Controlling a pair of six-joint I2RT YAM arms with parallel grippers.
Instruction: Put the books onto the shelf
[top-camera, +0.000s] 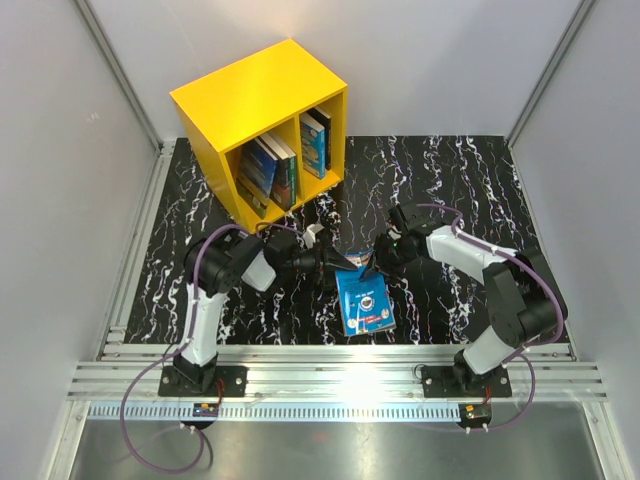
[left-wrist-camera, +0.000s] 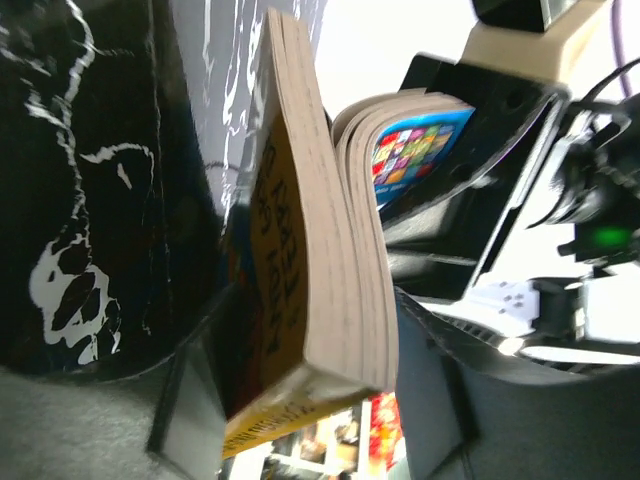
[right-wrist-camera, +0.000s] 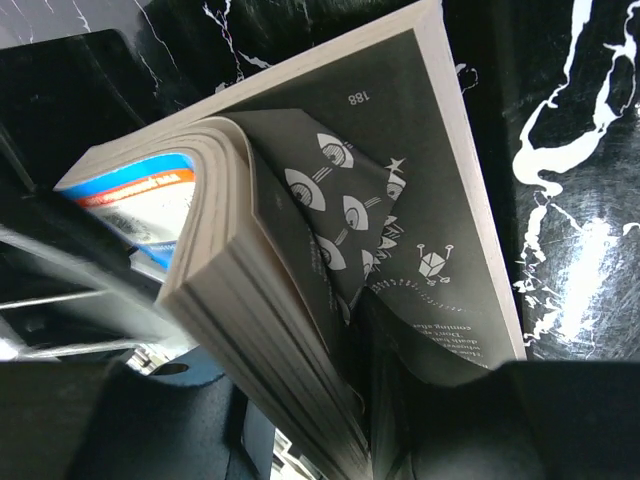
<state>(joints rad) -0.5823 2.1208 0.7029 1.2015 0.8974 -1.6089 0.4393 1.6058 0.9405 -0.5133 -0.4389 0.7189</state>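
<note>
Paperback (left-wrist-camera: 330, 250), splayed at page "188", hangs beside the blue books (top-camera: 365, 305) before the yellow shelf (top-camera: 250, 90); right gripper clamps it; left gripper straddles it half-open, still closing and not yet clamping it.

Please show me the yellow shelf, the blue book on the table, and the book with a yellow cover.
yellow shelf (top-camera: 250, 95), top view, its top face.
blue book (top-camera: 363, 305), top view, middle of its cover.
yellow-cover book (left-wrist-camera: 340, 250), left wrist view, its page edges.
</note>
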